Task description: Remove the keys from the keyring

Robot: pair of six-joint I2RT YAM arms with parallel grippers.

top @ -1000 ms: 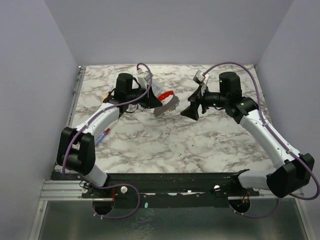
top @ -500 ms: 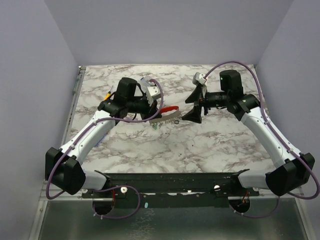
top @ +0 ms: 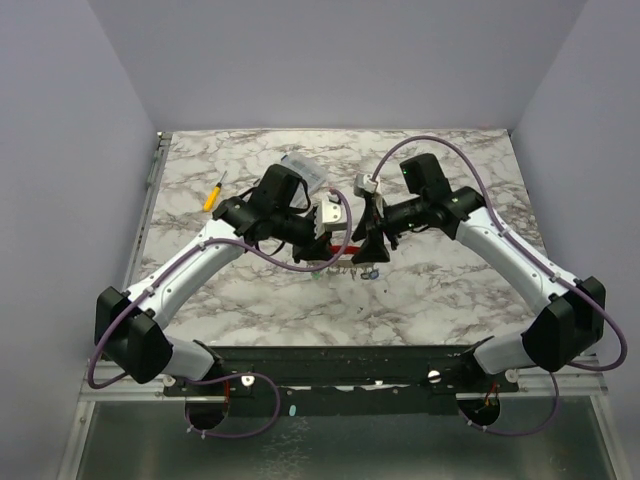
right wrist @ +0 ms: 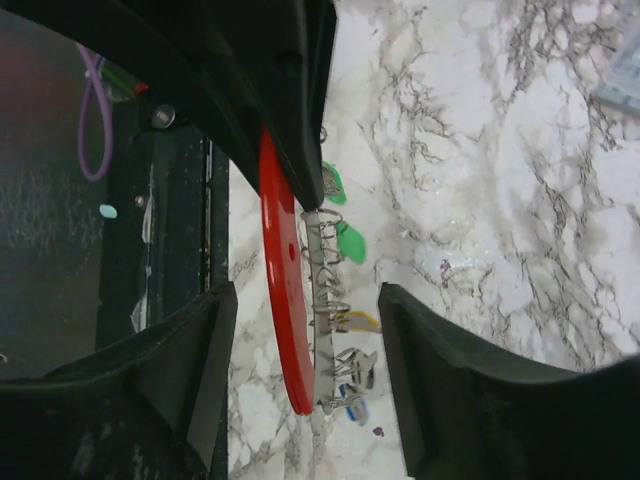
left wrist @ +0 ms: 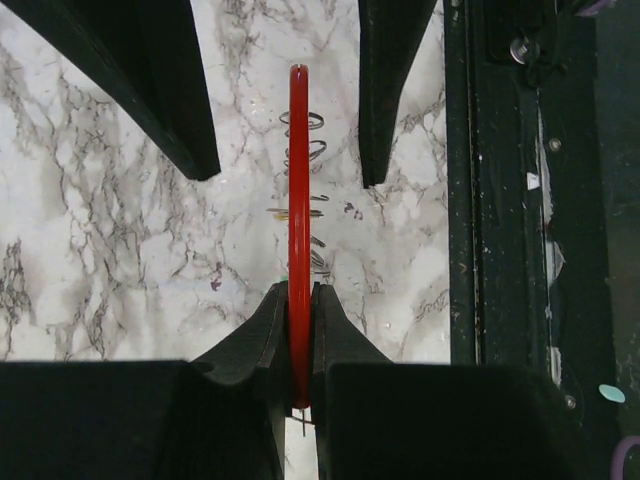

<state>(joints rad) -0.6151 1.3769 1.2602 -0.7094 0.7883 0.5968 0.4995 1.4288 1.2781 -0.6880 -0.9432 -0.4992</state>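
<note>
The keyring (left wrist: 299,200), its red fob pinched in the left gripper (left wrist: 299,292), has been carried over the middle of the table (top: 260,292). The right gripper (right wrist: 305,320) has arrived there, jaws spread on both sides of the keyring's free end, so it can probably grip the keyring next.

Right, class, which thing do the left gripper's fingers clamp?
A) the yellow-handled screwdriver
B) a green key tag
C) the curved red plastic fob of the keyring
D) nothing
C: in the left wrist view the left gripper pinches the curved red plastic fob edge-on between its two fingers.
</note>
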